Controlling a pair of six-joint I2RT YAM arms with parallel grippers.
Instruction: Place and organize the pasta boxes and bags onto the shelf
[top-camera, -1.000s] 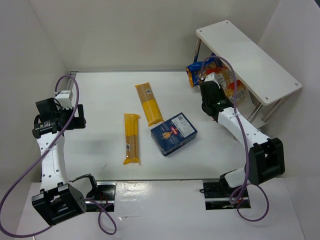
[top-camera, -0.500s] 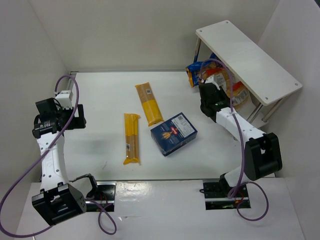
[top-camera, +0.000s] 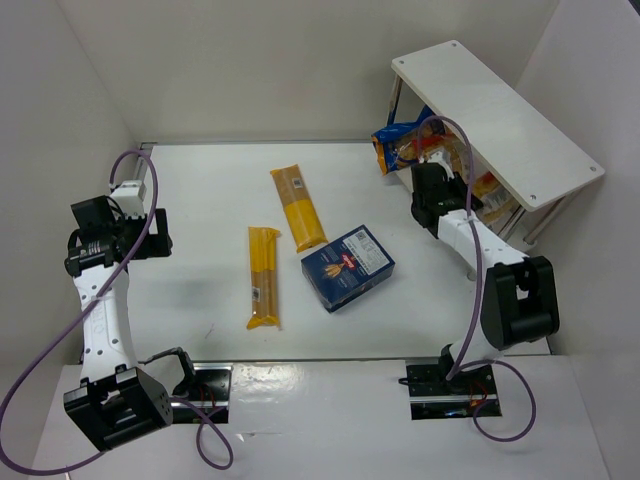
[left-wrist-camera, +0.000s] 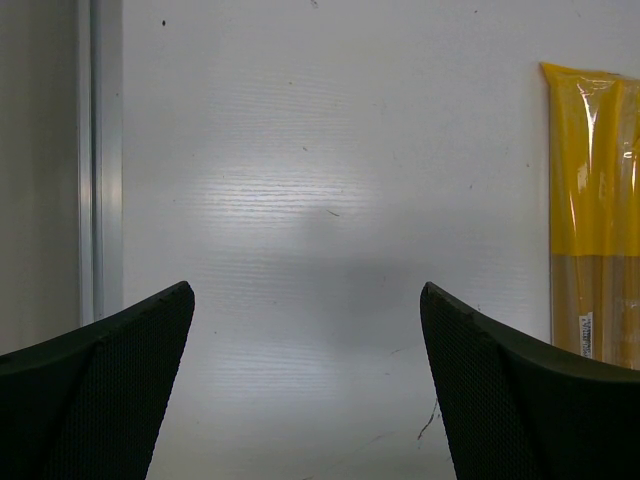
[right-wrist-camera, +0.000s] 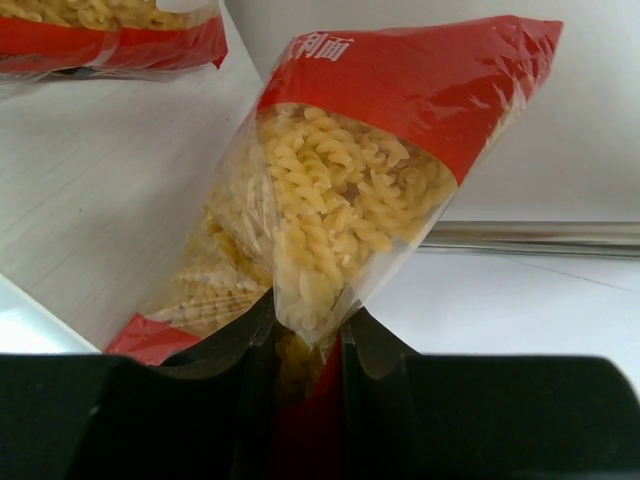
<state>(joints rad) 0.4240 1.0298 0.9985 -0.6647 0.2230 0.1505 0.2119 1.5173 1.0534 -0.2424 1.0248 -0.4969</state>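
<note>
Where the right end effector (right-wrist-camera: 305, 340) pinches, glossy spiral-pasta bag (right-wrist-camera: 340, 190) crinkles.

Pasta bag (right-wrist-camera: 350, 190): clear, crinkled, glossy plastic with red edges. Box (top-camera: 347, 266): printed cardboard. Shelf (top-camera: 500, 110): smooth white board, metal legs (top-camera: 394, 100).

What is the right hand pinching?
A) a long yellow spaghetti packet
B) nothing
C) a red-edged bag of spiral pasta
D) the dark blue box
C: the right hand is shut on the red-edged bag of spiral pasta, as its wrist camera shows.
</note>
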